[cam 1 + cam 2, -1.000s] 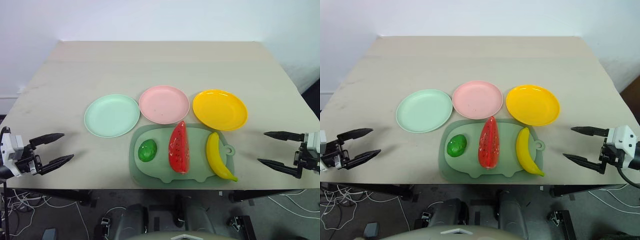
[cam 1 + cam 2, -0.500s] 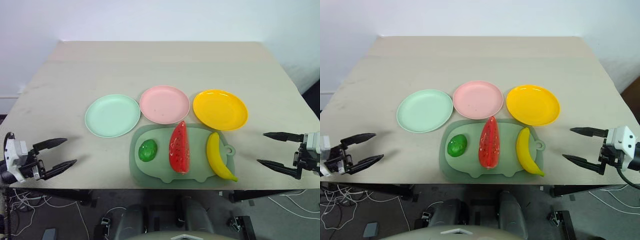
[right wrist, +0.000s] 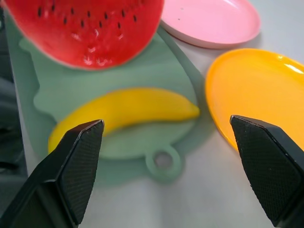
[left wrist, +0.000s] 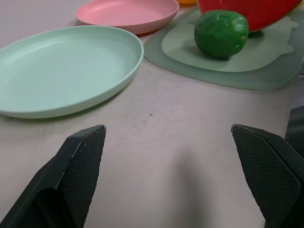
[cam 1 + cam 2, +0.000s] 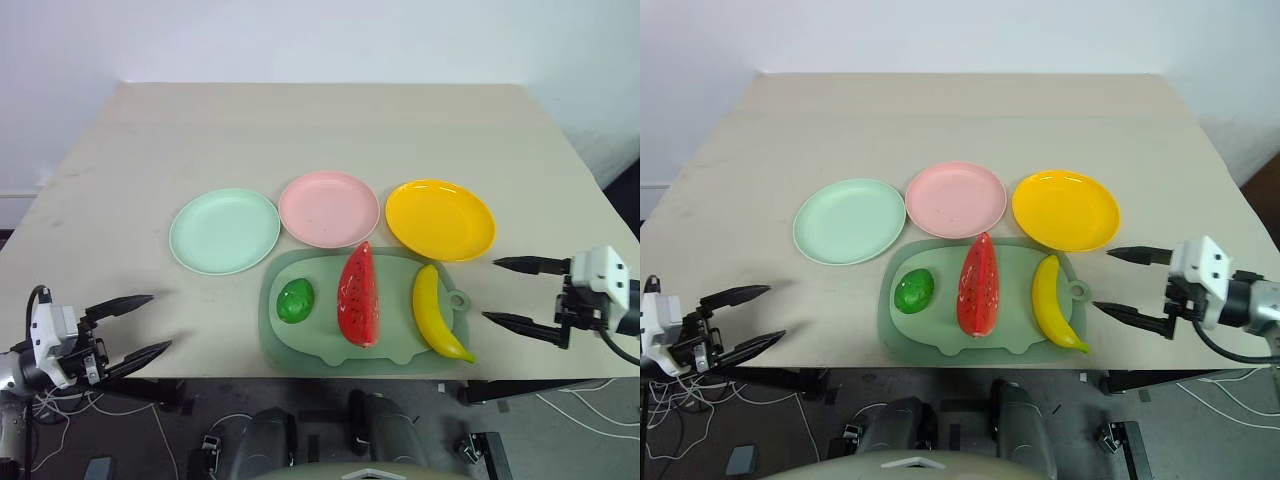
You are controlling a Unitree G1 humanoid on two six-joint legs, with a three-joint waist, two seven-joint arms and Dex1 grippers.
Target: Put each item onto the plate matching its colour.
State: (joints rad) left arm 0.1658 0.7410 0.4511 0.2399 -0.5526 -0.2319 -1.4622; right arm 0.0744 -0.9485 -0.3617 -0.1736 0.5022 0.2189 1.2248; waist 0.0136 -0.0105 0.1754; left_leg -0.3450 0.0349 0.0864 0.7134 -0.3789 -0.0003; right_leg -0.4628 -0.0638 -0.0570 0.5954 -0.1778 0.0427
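Three plates stand in a row mid-table: mint green (image 5: 224, 231), pink (image 5: 329, 208) and yellow (image 5: 440, 218). In front of them, on a dull-green mat (image 5: 320, 345), lie a round green fruit (image 5: 295, 300), a red watermelon wedge (image 5: 359, 295) and a yellow banana (image 5: 435, 313). My left gripper (image 5: 140, 325) hovers open at the table's near left edge, well left of the mat. My right gripper (image 5: 505, 292) is open just right of the banana, empty. The right wrist view looks onto the banana (image 3: 123, 113); the left wrist view shows the green fruit (image 4: 221, 33).
The tan table (image 5: 320, 130) stretches bare behind the plates to a white wall. Cables lie on the floor below the near edge at the left.
My right gripper has moved left toward the banana. My left gripper has shifted right and down along the near edge. The fruits and plates have not moved.
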